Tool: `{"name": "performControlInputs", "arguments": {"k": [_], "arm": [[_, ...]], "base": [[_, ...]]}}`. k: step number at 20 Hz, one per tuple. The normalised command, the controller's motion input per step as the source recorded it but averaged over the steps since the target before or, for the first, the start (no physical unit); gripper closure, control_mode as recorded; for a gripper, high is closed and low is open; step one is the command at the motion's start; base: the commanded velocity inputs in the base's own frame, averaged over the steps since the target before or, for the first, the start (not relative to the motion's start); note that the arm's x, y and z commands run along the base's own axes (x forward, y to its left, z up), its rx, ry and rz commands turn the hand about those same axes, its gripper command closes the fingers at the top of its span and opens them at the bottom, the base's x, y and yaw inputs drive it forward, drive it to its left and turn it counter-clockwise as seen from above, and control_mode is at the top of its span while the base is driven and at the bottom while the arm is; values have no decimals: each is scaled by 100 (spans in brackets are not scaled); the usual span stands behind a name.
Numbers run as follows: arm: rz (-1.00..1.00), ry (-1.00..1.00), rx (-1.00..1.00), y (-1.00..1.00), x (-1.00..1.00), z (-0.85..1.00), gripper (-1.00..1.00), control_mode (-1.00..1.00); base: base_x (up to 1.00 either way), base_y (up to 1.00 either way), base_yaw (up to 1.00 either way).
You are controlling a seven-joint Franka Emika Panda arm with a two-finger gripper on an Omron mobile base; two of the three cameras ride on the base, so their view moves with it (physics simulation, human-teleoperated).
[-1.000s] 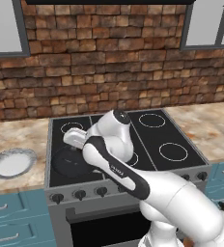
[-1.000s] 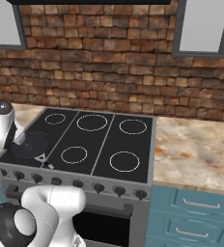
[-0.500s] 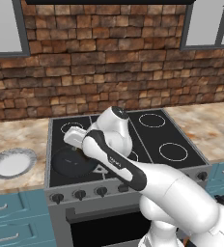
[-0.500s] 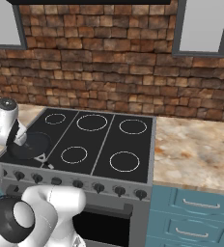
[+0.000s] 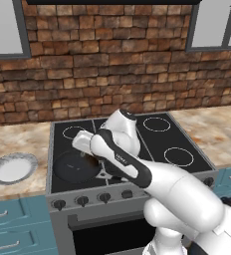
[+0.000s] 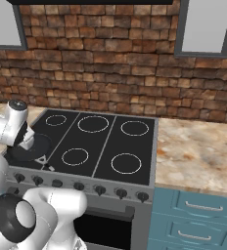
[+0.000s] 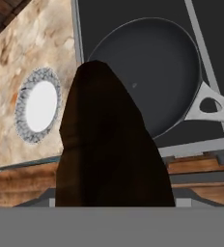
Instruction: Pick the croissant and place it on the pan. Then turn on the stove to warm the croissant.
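Currently the croissant [image 7: 109, 144] is pinched between the fingers of the gripper [image 5: 93, 160] above the pan [image 5: 77, 166]; released off-centre, it could be dropped onto the stove [image 6: 105, 146] glass

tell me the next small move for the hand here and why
Probably lower a little and let go: the hand holds the croissant above the pan, which sits bare on the stove, so releasing here should drop it inside the rim.

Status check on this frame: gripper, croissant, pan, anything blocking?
Gripper shut on croissant, hanging above the pan. Pan bare, on the stove's front left burner. Plate off on the counter. Nothing in the way.
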Motion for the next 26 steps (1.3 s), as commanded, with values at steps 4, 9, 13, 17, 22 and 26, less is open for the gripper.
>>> {"name": "performControlInputs", "arguments": {"k": [4,9,13,17,22,26], "arm": [[0,1,0,-31,23,-6,100,-100],[0,1,0,0,3,-10,100,-100],[0,4,-4,0,39,-41,100,-100],[0,2,-2,0,38,-29,100,-100],[0,2,0,2,0,-6,100,-100],[0,8,-1,15,1,-24,100,-100]], "base": [[0,0,0],[0,0,0],[0,0,0],[0,0,0],[0,0,0],[0,0,0]]}}
